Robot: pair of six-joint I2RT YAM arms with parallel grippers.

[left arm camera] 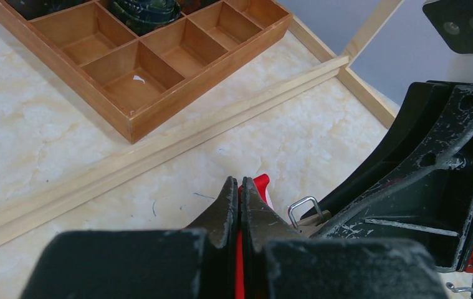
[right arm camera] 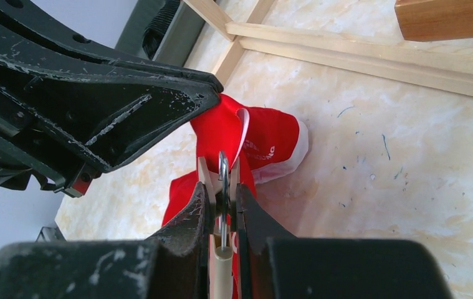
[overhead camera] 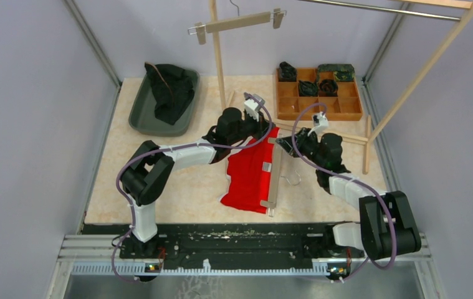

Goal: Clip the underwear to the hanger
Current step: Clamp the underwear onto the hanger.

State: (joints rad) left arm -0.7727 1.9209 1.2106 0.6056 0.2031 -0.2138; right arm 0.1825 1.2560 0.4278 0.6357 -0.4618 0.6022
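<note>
Pinching the underwear corner, left claw sits beside right claw, clamped on the hanger clip.

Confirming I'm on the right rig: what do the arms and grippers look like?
Left arm and right arm match: black joint housings, white links, a purple cable looping along each, a small white camera at each wrist. Left gripper and right gripper have black tapered fingers, scuffed with pale scratches.
</note>
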